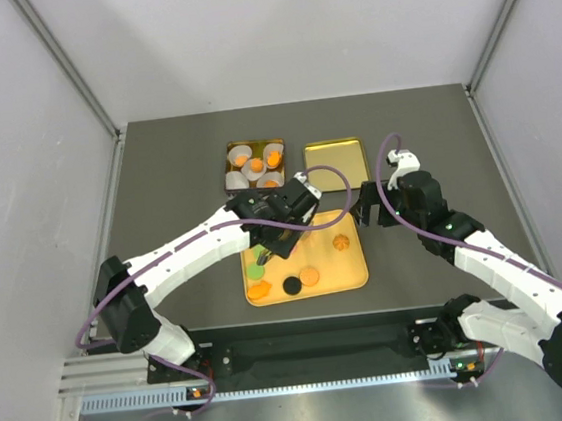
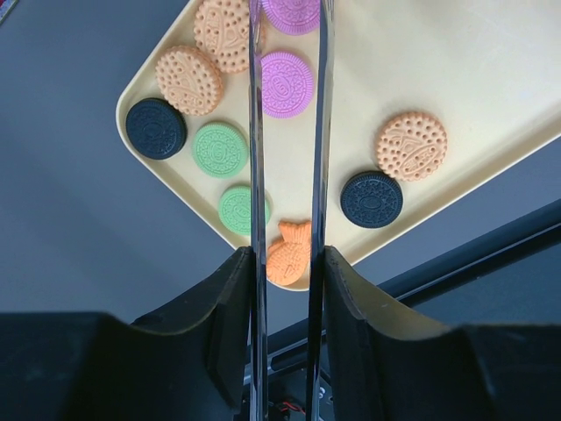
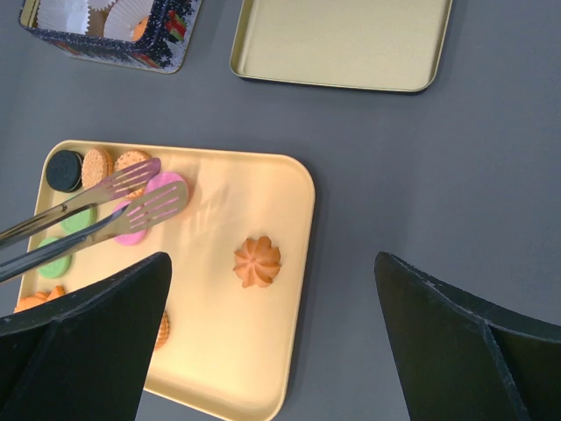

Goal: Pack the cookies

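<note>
The cookies lie on a yellow tray (image 1: 353,273): pink (image 2: 286,83), green (image 2: 220,149), black (image 2: 155,128), tan (image 2: 188,81) and an orange fish shape (image 2: 289,252). An orange flower cookie (image 3: 258,261) sits alone on the tray's right half. My left gripper (image 2: 287,263) is shut on metal tongs (image 2: 255,132). The tong tips (image 3: 131,180) are slightly apart, over the pink cookies (image 3: 166,186) near the tray's middle. My right gripper (image 3: 272,263) is open and empty, above the tray's right edge.
A decorated tin (image 1: 255,163) with white paper cups, some holding orange cookies, stands behind the tray. Its gold lid (image 1: 335,158) lies to its right, inside up. Grey walls close in the table on three sides.
</note>
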`<action>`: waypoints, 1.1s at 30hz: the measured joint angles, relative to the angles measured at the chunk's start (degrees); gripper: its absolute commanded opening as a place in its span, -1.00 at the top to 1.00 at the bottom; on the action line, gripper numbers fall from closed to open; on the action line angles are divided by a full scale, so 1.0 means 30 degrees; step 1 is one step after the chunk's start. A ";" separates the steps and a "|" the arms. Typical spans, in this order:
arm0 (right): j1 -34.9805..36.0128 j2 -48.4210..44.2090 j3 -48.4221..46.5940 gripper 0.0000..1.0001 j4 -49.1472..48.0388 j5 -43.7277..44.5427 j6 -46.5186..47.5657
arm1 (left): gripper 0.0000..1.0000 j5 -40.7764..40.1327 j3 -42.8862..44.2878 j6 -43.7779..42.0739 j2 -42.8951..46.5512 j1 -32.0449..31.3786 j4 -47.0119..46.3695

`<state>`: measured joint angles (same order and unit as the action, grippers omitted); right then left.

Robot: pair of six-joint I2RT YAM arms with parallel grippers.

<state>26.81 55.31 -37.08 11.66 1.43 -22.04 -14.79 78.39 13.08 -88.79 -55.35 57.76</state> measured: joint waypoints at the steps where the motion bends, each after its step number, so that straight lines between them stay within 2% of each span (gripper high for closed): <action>1: 0.0000 0.0000 0.0000 -0.99 0.0000 0.0000 0.0000 | 0.28 0.0051 0.0066 -0.0015 0.0000 0.0000 0.0000; 21: 0.0000 0.0000 0.0000 -1.00 0.0000 0.0000 0.0000 | 0.28 -0.0306 0.0772 0.0029 0.0998 0.0736 -0.0087; 33: 0.0000 0.0714 0.0000 -1.00 -0.0015 -0.0393 -0.0007 | 0.27 -0.1086 0.1290 0.0255 0.1741 0.4903 -0.0539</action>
<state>26.81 57.45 -37.08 11.62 0.25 -22.06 -18.04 82.26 13.85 -83.57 -40.64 56.14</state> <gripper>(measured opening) 0.996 0.392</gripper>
